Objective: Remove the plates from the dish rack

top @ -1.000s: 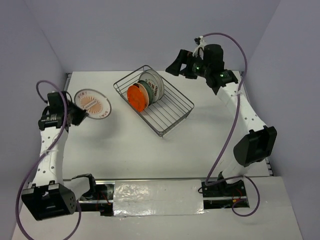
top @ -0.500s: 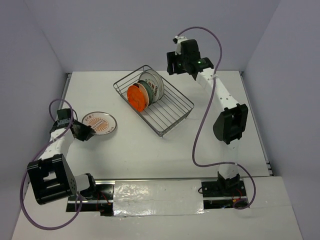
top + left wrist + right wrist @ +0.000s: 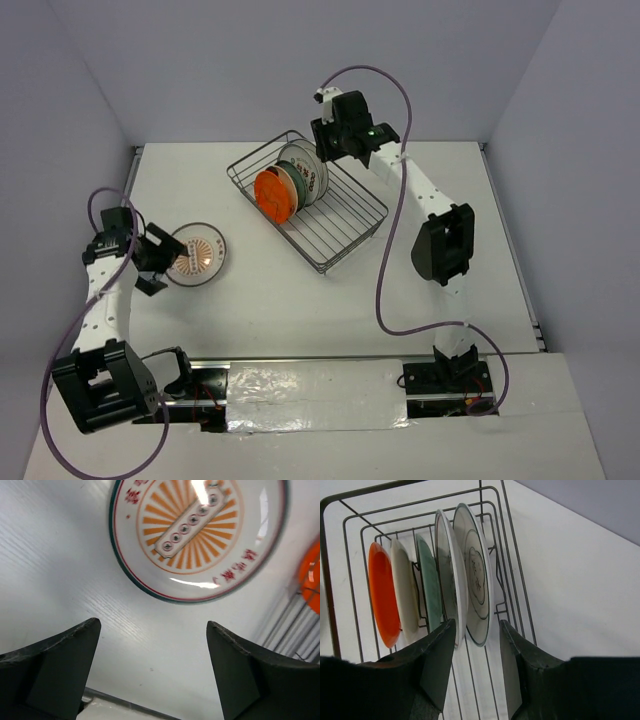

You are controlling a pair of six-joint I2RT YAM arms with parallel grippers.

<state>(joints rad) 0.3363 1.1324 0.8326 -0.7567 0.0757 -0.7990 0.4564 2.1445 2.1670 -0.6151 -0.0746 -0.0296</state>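
Note:
The dish rack (image 3: 342, 216) is a grey wire basket at the table's middle. Several plates stand on edge in it: an orange-backed one (image 3: 382, 600), a cream one (image 3: 405, 600), a grey-green one (image 3: 430, 590), a white one (image 3: 447, 580) and an end plate with dark motifs (image 3: 476, 575). My right gripper (image 3: 477, 625) hangs over the rack's far end (image 3: 325, 135), jaws partly open to either side of the end plate's rim. A white plate with an orange sunburst (image 3: 197, 254) lies flat on the table at the left. My left gripper (image 3: 152, 625) stands wide open just short of it, holding nothing.
The table's left edge runs close behind my left gripper (image 3: 158, 262). The grey back wall stands right behind the right arm. The rack's wires (image 3: 290, 625) and the orange plate (image 3: 312, 575) show at the right edge of the left wrist view.
My left gripper set the sunburst plate flat on the table, opened and drew back. The right arm swung left over the rack's far end, its jaws narrowing around the end plate.

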